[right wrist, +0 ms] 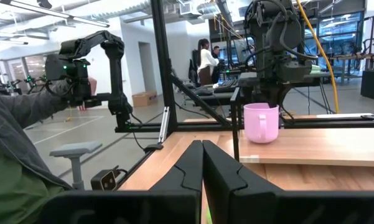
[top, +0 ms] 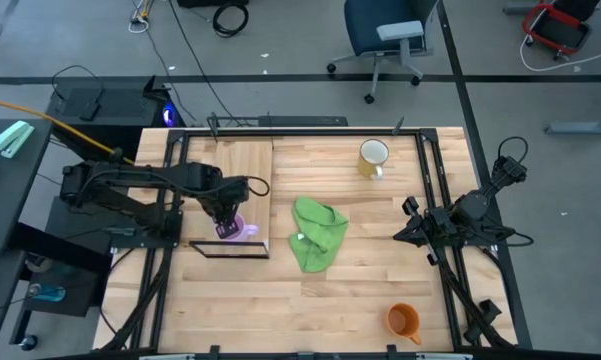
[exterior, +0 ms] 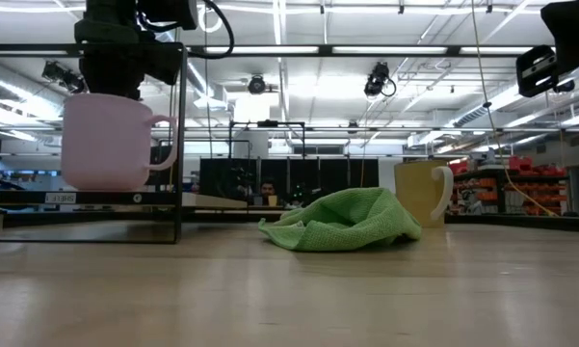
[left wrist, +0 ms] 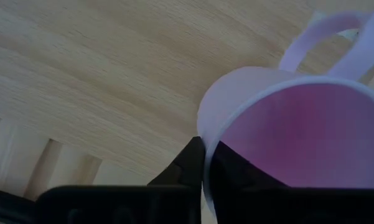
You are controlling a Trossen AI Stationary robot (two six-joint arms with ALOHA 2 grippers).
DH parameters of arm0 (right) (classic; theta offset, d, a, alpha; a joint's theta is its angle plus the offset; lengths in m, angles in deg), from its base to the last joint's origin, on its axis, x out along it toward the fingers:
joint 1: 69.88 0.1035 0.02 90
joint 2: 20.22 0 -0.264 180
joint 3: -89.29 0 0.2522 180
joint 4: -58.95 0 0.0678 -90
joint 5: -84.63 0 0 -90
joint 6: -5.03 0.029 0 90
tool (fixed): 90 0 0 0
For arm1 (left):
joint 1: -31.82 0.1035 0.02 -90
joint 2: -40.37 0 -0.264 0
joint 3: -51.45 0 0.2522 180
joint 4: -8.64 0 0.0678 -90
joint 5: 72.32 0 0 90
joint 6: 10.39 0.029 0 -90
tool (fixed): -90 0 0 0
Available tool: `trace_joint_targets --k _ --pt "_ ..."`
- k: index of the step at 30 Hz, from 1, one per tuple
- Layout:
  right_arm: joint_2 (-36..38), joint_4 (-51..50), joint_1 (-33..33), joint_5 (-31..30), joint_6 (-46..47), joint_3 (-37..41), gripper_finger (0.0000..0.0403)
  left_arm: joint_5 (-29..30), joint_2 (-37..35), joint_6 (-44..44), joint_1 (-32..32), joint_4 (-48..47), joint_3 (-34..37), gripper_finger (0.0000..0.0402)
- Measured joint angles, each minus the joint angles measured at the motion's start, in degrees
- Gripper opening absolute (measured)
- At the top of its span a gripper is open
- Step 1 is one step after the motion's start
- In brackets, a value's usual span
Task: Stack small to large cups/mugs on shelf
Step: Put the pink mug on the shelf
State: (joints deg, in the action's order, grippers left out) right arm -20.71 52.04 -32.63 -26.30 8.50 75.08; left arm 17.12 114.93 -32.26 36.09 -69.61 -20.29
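Small light-purple handled mug (top: 232,229) upright on long light-wood shelf (top: 242,170) near its black-framed end, rim wall between fingers of left claw (top: 225,220) directly above, pinched. Right claw (right wrist: 203,163) pressed together, hovering far off. Between them: crumpled green cloth (top: 315,232), pale yellow-cream mug (top: 372,157), orange mug (top: 404,321) on surface (top: 280,300).

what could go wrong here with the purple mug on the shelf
The left gripper has its fingers astride the purple mug wall; pulling away before they clear it could drag or tip the mug. The mug sits near the shelf end by the black frame, so a nudge might push it off.
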Motion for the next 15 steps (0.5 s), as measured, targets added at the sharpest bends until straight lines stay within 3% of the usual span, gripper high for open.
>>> trace_joint_targets --k 6,15 --pt "0.0 0.0 0.0 0.0 0.0 0.0 0.0013 0.0 0.0 0.0 0.0 0.0 0.0 0.0053" --pt "0.0 0.0 0.0 0.0 0.0 0.0 0.0013 0.0 0.0 0.1 0.1 0.0 0.0 0.0053"
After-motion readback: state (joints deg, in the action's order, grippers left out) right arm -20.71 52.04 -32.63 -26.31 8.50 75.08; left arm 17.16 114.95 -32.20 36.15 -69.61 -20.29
